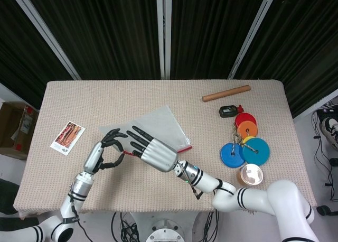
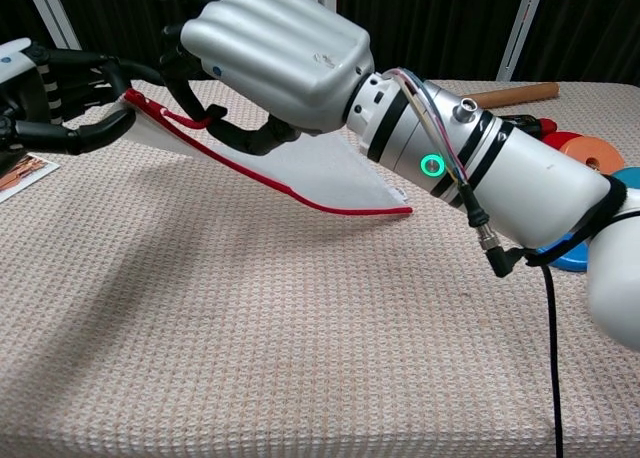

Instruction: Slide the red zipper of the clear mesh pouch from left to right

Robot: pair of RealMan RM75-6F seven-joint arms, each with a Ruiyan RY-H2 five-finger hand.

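Holding one clear mesh pouch with red zipper edge (image 2: 300,168) off the beige woven tablecloth (image 1: 158,184) at its left end; the right corner still touches the cloth in chest view. Left hand (image 1: 101,153), black fingers with silver back, pinches the pouch's left corner between thumb and fingertips. Right hand (image 1: 152,151), silver back with black fingers, sits just beside it over the pouch; in chest view its thumb and a curled finger meet at the red zipper line near the left end. Can't tell if it actually has the red zipper pull, too small and half hidden.

Counted on the table: one printed card (image 1: 67,137) near the left edge, one brown wooden rod (image 1: 226,93) far right, one small black device (image 1: 228,111) just below it, one cluster of coloured discs (image 1: 244,140) (red, orange, two blue, yellow bit between), one round brown-rimmed cup (image 1: 250,174) near the front right. One cardboard box (image 1: 13,127) off the table, left.
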